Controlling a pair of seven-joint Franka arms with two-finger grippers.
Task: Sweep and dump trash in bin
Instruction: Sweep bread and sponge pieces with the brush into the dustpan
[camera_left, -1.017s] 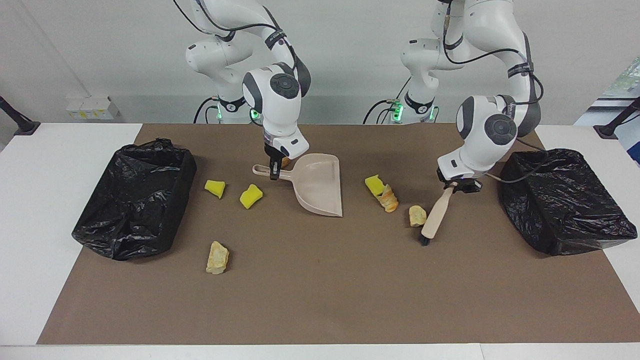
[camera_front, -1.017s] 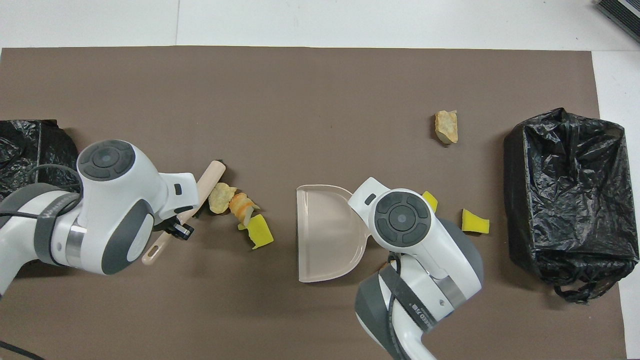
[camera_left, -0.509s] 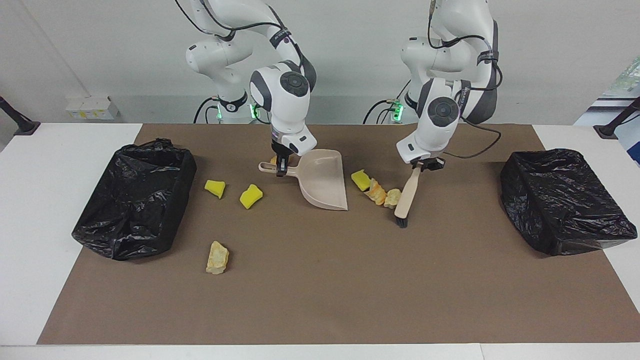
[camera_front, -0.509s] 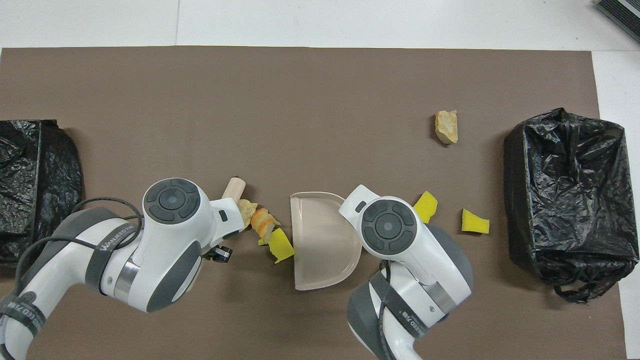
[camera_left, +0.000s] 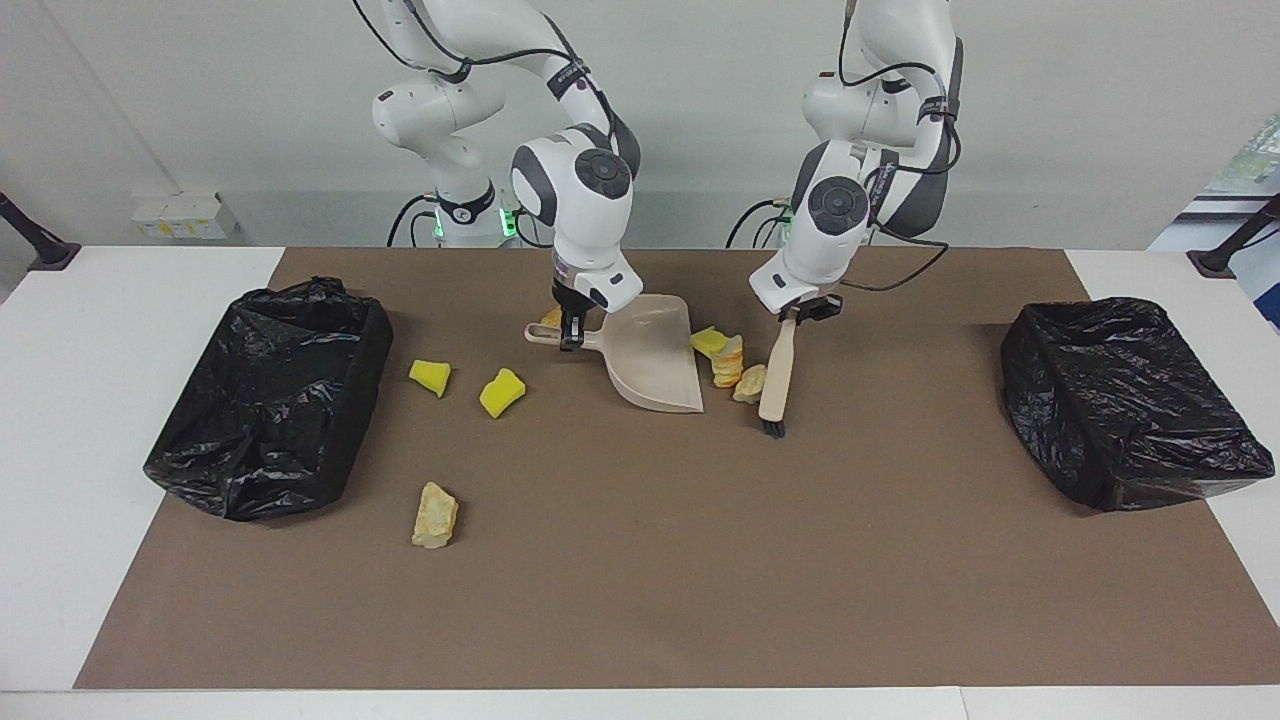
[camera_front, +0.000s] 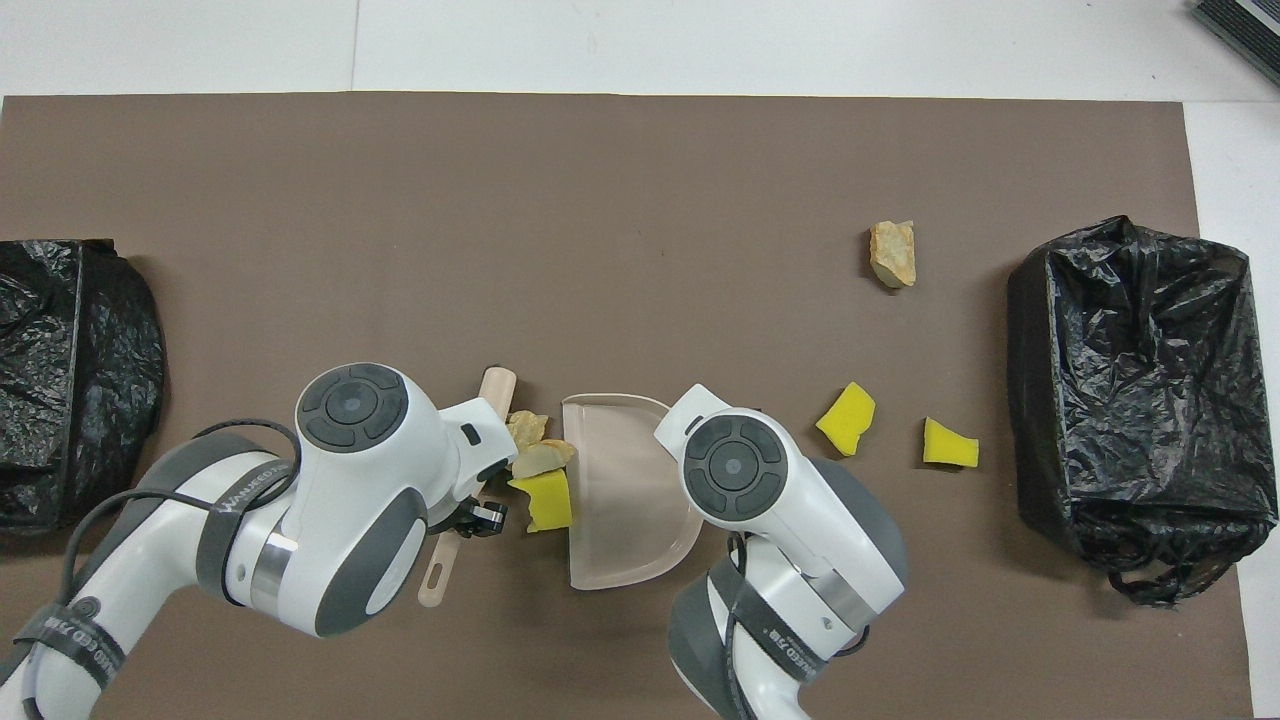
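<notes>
L tool (camera_left: 793, 316) clenched on brush (camera_left: 776, 375) w/ 3 scraps (camera_left: 727, 358) betw. it & dustpan mouth, R tool (camera_left: 571, 338) clenched on dustpan (camera_left: 650, 360) handle

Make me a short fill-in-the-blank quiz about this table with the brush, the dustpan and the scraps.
1. The left gripper holds the ____.
2. The right gripper holds the dustpan by its ____.
3. Three scraps lie between the brush and the ____.
4. Each end of the table has a ____ bin.

Missing words: brush; handle; dustpan; black
</notes>
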